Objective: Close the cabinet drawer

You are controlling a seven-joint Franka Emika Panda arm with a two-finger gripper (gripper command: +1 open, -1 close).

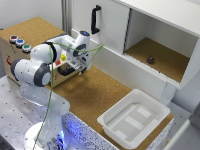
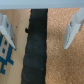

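Three buttons [image 1: 19, 43] top one cabinet drawer [image 1: 64, 67]; claw [image 2: 42, 30] spread.

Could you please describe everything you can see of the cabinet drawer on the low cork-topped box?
The cabinet drawer sits in the front face of the low tan wooden box, mostly hidden behind the arm in the exterior view. Only part of its wood-coloured front and its black handle show. In the wrist view the handle is a dark, ribbed-looking bar running from top to bottom of the picture, lying between the two light fingers of the open pincer. Neither finger visibly touches it. How far the drawer stands out cannot be told.
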